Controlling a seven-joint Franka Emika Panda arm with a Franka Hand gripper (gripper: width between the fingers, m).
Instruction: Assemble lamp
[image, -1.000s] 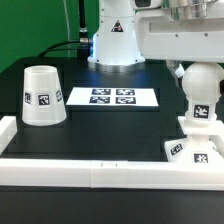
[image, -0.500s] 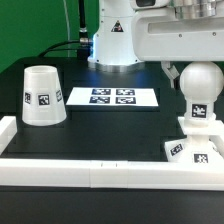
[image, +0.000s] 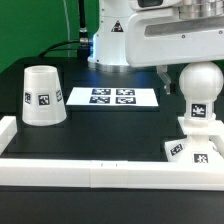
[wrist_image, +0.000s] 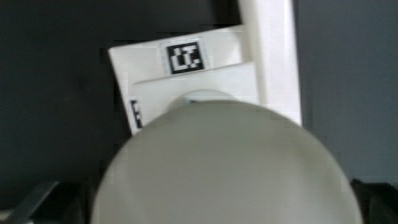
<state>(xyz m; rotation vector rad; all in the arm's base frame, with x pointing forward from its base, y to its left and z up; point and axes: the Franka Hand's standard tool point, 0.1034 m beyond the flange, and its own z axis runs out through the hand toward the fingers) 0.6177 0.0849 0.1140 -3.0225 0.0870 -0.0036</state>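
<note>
The rounded white bulb (image: 200, 92) stands upright on the blocky square base (image: 188, 148) at the exterior view's right, by the front rail. My gripper (image: 193, 68) hangs around the bulb's top. One dark finger (image: 165, 72) shows beside the bulb and apart from it; the gripper looks open. In the wrist view the bulb (wrist_image: 214, 165) fills the space between the dark fingertips (wrist_image: 39, 200), with the tagged base (wrist_image: 178, 65) beneath it. The cup-like shade (image: 42, 96) stands mouth down at the exterior view's left, untouched.
The marker board (image: 112, 97) lies flat between the shade and the bulb. A long white border rail (image: 100, 172) runs along the front of the black table and also shows in the wrist view (wrist_image: 270, 40). The robot's white pedestal (image: 112, 40) stands behind.
My hand has turned in place. The bulb has shifted slightly left; the base and shade have not moved.
</note>
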